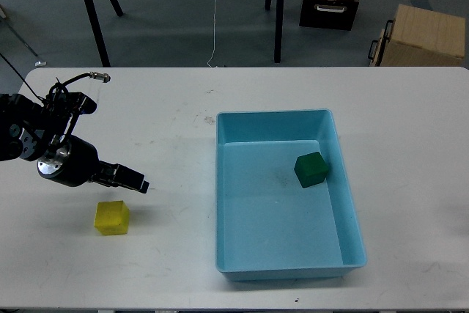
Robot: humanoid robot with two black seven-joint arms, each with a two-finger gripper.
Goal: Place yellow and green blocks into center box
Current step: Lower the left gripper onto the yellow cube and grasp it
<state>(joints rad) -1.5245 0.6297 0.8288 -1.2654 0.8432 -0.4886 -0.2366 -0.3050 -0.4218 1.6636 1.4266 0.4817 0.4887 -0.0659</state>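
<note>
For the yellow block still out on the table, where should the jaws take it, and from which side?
Grip the yellow block across two opposite vertical faces, coming straight down from above. It sits flat on the white table with open space all round, so any pair of faces looks reachable. The left gripper is just above and right of it, so it is probably the arm to use.

We look forward and down from head height onto the broad white tabletop [220, 108], which fills most of our single view. Grey floor shows at twelve o'clock beyond its far edge; our left arm enters at nine o'clock. No second view overlaps.
</note>
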